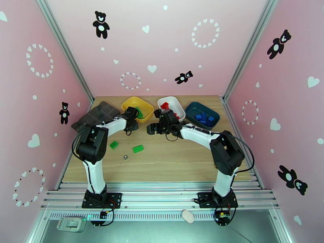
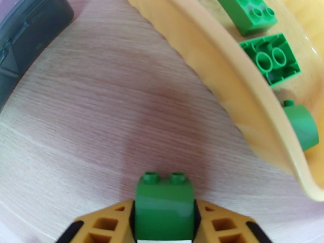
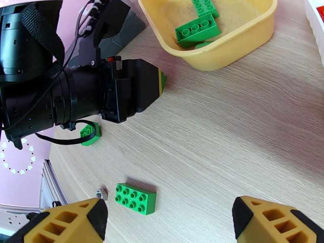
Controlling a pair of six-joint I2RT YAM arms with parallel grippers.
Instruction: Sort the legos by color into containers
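Green brick [image 2: 164, 204] in left jaws, studs forward, near yellow tray [image 2: 239, 106]

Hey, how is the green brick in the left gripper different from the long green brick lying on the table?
The held brick is clamped in the left gripper; the long brick lies loose, studs up. The held brick shows two studs, the long brick eight in two rows. The held brick is beside the yellow tray; the long brick sits further off, near a small metal ball. Both are green and outside the tray.
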